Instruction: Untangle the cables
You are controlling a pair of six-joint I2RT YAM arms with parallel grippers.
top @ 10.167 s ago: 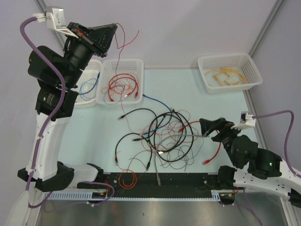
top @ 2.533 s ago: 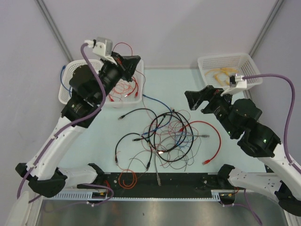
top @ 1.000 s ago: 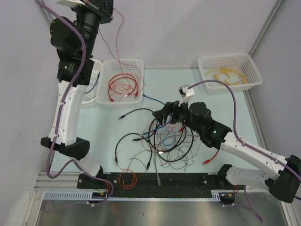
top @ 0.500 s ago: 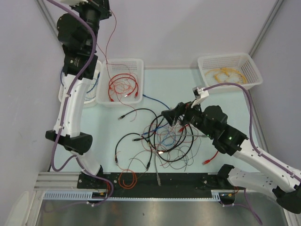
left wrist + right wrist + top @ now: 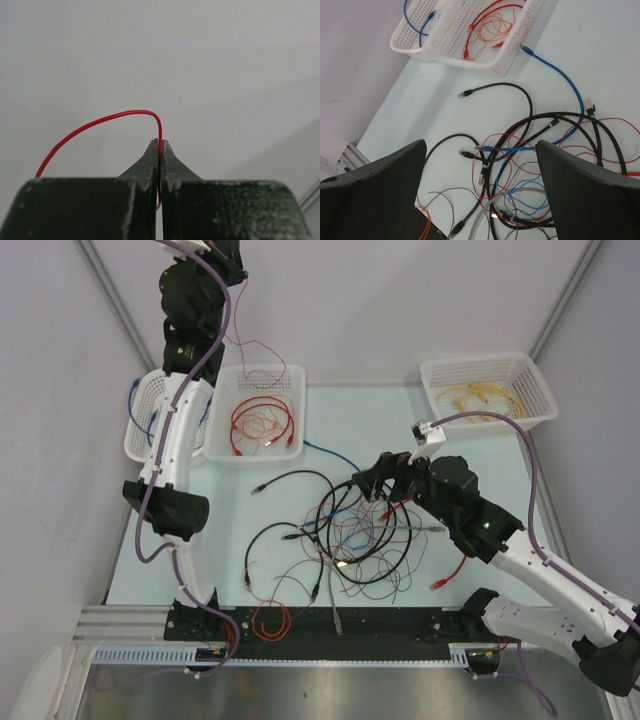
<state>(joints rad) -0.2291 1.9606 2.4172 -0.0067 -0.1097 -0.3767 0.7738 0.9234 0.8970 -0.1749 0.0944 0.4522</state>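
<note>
The cables lie in a loose tangle of black, blue, red and thin brown wires at the table's middle. They also show in the right wrist view. My left gripper is raised high at the back left, shut on a thin red wire. The wire hangs down toward the middle basket. In the left wrist view the left gripper pinches the wire at its tips. My right gripper is open and empty above the tangle's far edge, its fingers spread wide in the right wrist view.
A white basket at the back holds red wires. A basket to its left holds a blue cable. A basket at the back right holds yellow cables. An orange cable lies at the front edge. A red cable trails right.
The left arm has swung its upper links to the right while holding the red wire high. The right gripper has shifted a little left and back over the tangle.
</note>
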